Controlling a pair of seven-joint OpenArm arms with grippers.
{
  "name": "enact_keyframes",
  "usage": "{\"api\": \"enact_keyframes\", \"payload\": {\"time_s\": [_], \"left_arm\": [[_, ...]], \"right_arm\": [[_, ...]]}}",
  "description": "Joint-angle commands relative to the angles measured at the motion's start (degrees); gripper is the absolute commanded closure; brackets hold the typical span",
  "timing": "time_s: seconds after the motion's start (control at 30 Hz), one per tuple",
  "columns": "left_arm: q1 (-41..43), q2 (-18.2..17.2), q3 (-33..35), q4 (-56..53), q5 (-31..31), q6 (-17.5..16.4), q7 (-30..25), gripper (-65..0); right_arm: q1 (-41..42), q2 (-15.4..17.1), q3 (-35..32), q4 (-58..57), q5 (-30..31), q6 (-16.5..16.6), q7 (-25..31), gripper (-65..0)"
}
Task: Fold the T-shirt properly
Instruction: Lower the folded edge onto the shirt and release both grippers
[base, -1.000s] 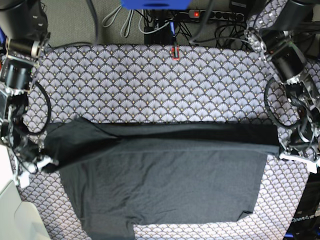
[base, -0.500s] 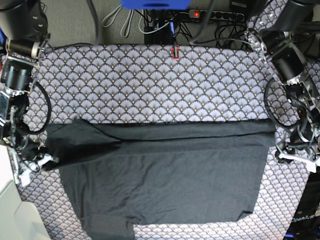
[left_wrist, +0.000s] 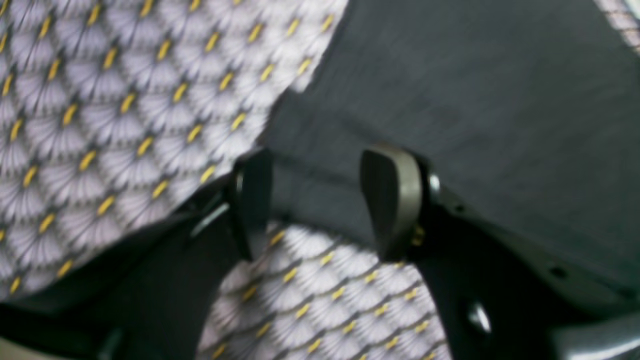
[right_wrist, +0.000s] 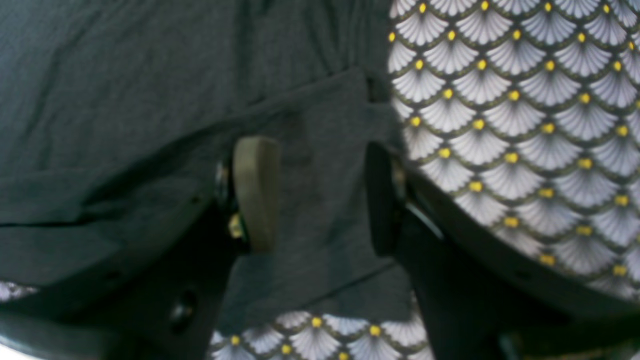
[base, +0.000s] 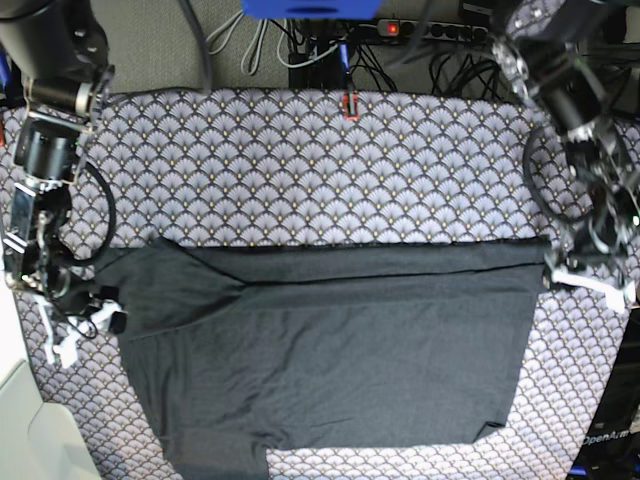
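Note:
The charcoal T-shirt (base: 330, 350) lies flat across the near half of the table, its far edge folded over into a long band. My left gripper (base: 585, 278) stands at the shirt's right corner. In the left wrist view it (left_wrist: 320, 200) is open, and the shirt's edge (left_wrist: 475, 90) lies slack between the spread fingers. My right gripper (base: 85, 325) is at the shirt's left sleeve. The right wrist view shows it (right_wrist: 320, 195) open too, with sleeve fabric (right_wrist: 125, 90) lying loose between its fingers, not pinched.
A grey scallop-patterned tablecloth (base: 300, 170) covers the table. A small red object (base: 350, 103) sits at the far edge, with a power strip and cables (base: 420, 30) behind it. A white object (base: 20, 420) stands at the near left corner.
Both grippers have opened and let go of the shirt. The folded band has settled flat, and both grippers have come slightly lower.

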Motion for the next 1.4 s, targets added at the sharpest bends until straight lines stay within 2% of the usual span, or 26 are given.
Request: {"api": "enact_keyframes", "payload": {"time_s": [0.0, 0.17, 0.33, 0.43, 0.67, 0.8, 0.87, 1.03, 1.23, 1.3, 1.37], "left_arm": [[0.0, -0.6, -0.1, 2.1, -1.0, -0.3, -1.2, -31.6], [3.7, -0.7, -0.1, 3.4, -4.8, -0.1, -2.0, -31.5], [4.4, -0.4, 0.2, 3.2, -3.3, 0.3, -7.0, -31.6], [4.4, -0.3, 0.2, 3.0, -2.6, 0.3, -7.7, -31.6], [0.0, -0.8, 0.0, -9.8, -3.0, -0.1, -8.1, -31.7], [-0.1, -0.7, 0.4, -12.0, -2.7, -0.2, -14.7, -31.7], [-0.1, -0.6, 1.3, -12.2, -2.7, -0.2, -16.2, -31.7], [-0.1, -0.8, 5.4, -12.3, -2.7, -0.1, -16.6, -31.7], [-0.1, -0.3, 5.9, -12.3, -2.7, 0.1, -16.6, -31.2], [0.2, -0.4, 5.8, -12.3, -2.7, -0.1, -16.6, -29.6], [0.3, -0.7, 5.7, -12.3, -2.7, -0.1, -16.6, -22.6]], "right_arm": [[0.3, 1.3, 0.4, 1.6, 0.6, 0.5, 1.3, -29.1], [-4.6, 0.4, 2.7, 7.8, 0.6, 0.5, 1.3, -29.1], [-7.3, -0.4, 2.8, 11.0, 0.6, 0.5, 1.0, -29.7], [-8.6, -0.4, 2.8, 11.8, 0.6, 0.5, 0.9, -33.1], [-9.0, -0.2, 2.8, 11.5, 0.3, 0.5, 1.2, -35.2], [-9.6, -0.1, 2.8, 11.5, 0.3, 0.5, 1.2, -35.2], [-9.6, -0.1, 2.8, 11.5, 0.3, 0.5, 1.2, -35.2], [-9.7, -0.1, 2.8, 11.4, 0.2, 0.5, 1.2, -35.2], [-9.7, -0.1, 2.8, 11.4, 0.2, 0.3, 1.2, -35.2], [-9.7, 0.0, 2.9, 11.4, 0.2, 0.3, 1.3, -35.1], [-9.7, 0.0, 4.0, 11.4, 0.2, 0.3, 1.3, -34.8]]}}
